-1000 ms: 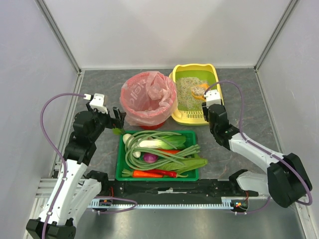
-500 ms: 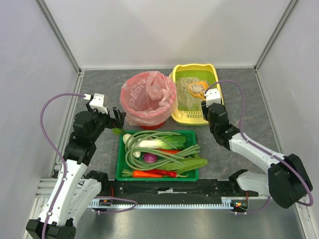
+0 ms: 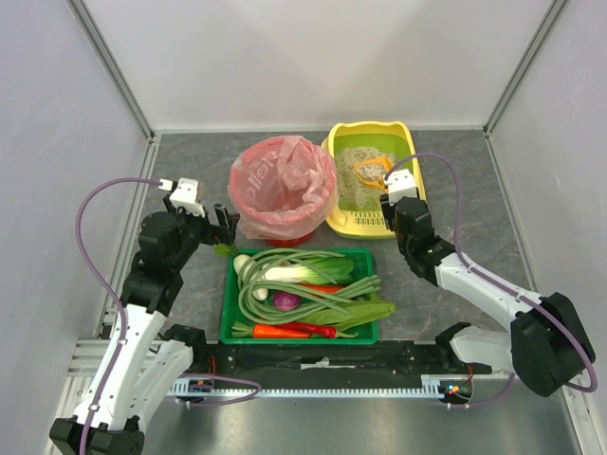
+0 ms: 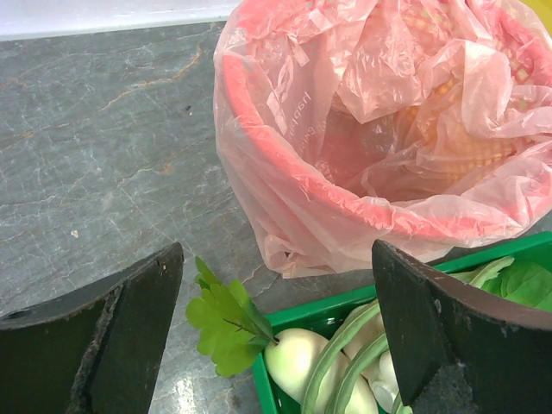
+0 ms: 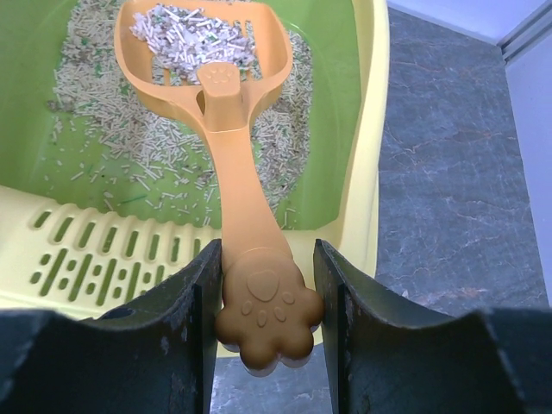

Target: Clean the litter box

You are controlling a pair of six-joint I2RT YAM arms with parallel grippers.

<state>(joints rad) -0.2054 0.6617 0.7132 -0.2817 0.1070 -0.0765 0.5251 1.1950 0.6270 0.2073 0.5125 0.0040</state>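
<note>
The yellow litter box [image 3: 403,142] with green lining and grey-beige litter stands at the back right; in the right wrist view its rim [image 5: 373,129] runs just ahead of my fingers. My right gripper [image 3: 392,196] [image 5: 263,259] is shut on the paw-shaped handle end of an orange scoop [image 3: 370,172] [image 5: 205,52]. The scoop's head is over the litter and holds a heap of pellets. My left gripper [image 3: 225,224] [image 4: 276,250] hangs open and empty, between the red bin and the vegetable tray's corner.
A red bin lined with a pink bag [image 3: 283,188] [image 4: 388,129] stands left of the litter box. A green tray [image 3: 228,318] [image 4: 345,302] full of vegetables lies in front, with a white radish and a leaf [image 4: 226,319] at its corner.
My right gripper has moved slightly left, carrying the scoop's loaded head left over the litter. The left arm has not moved.
</note>
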